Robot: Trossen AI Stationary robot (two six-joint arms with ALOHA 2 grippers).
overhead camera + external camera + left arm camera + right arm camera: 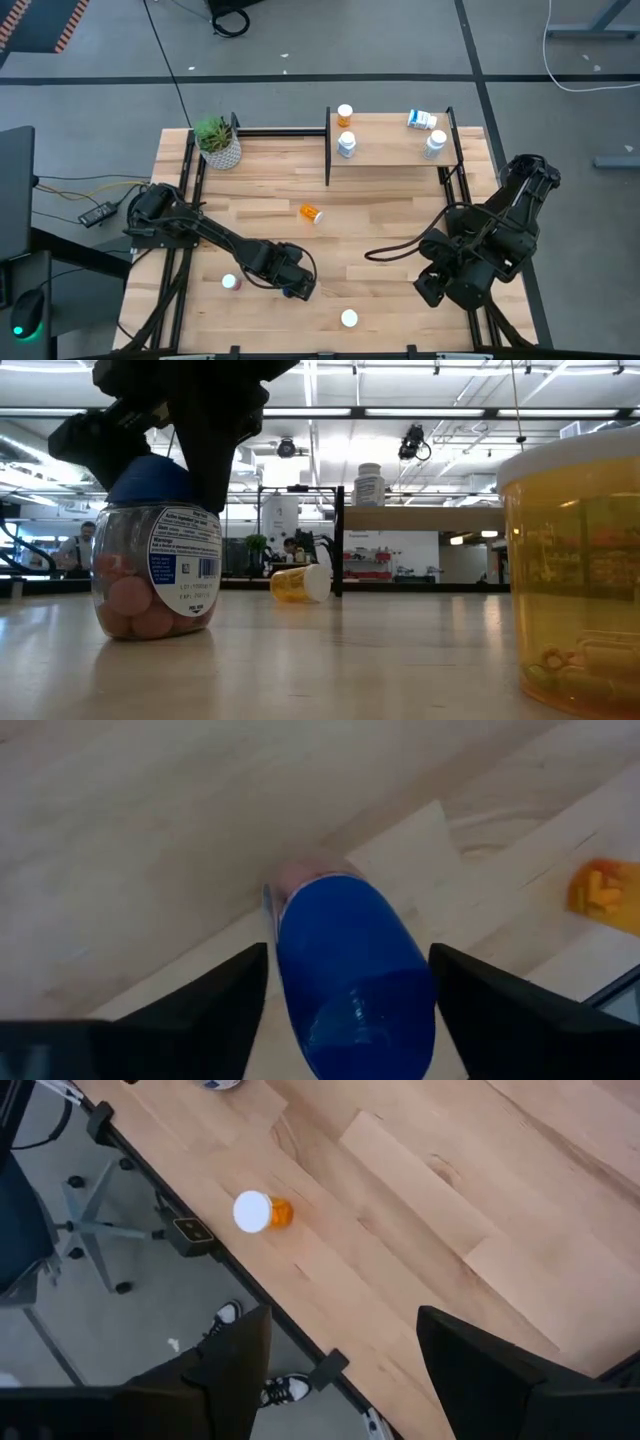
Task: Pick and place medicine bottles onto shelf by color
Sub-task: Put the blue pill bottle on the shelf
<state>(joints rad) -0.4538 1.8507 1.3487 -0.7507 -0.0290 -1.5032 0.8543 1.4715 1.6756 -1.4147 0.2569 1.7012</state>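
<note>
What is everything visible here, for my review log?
shelf: one, light wood, back right.
shelf bottles: four; one orange, three whitish, one of them lying.
table bottles: four; orange lying mid-table, pink front left, orange at the front edge, blue-capped front centre.
plant: one, green, back left.
people: at least two, far behind the table.
left gripper: over the blue-capped bottle.
right gripper: open, front right.

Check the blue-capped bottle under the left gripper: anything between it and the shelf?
Only the tipped orange bottle lies on the table roughly along the line from the blue-capped bottle, straddled by the left gripper, to the shelf.
</note>
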